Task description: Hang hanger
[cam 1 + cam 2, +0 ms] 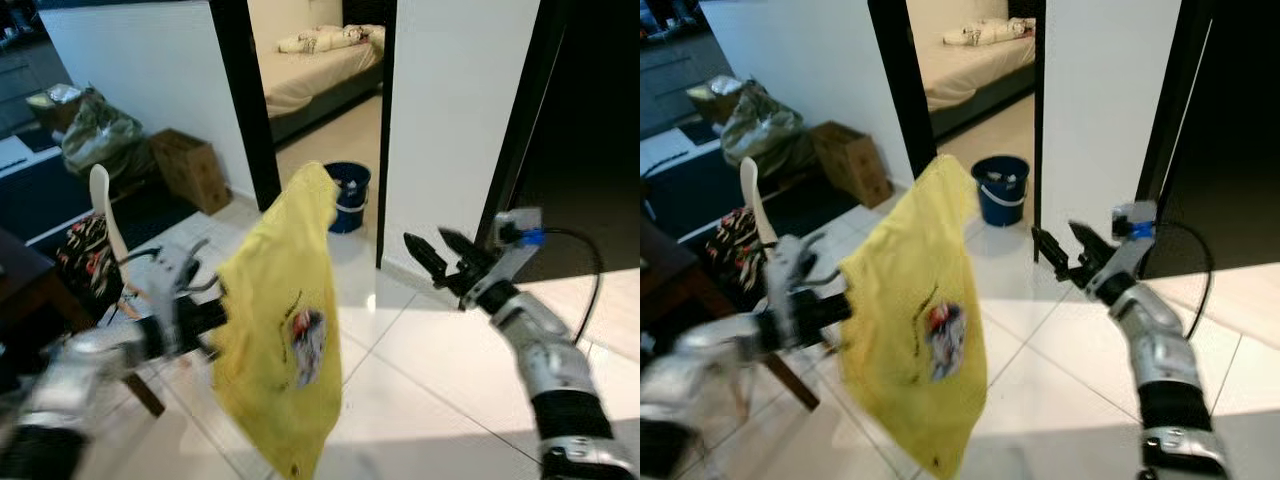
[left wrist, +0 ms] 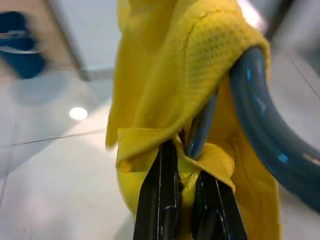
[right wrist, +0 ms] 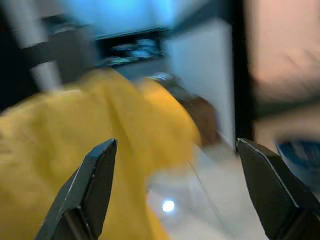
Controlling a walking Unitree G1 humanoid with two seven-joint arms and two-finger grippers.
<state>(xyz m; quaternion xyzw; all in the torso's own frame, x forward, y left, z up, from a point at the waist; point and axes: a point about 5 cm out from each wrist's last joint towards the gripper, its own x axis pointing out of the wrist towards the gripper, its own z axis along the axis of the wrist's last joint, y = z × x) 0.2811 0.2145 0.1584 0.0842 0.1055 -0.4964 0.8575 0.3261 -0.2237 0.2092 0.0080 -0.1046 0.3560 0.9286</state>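
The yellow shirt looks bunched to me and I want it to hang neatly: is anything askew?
Yes. The yellow shirt sits crooked on the blue hanger, and the left gripper has its jaws shut on both, with cloth crumpled between them. The right gripper is open, apart.

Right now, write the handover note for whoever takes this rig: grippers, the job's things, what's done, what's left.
Left gripper: shut on the blue hanger and the yellow shirt draped over it, held up in front of the robot.
Right gripper: open, holding nothing, raised beside the shirt, pointing toward it.
Done: shirt is on the hanger, hanger is in hand.
Left: hang it up. No rail or hook can be made out; ahead are a doorway to a bedroom and a blue bucket on the floor.
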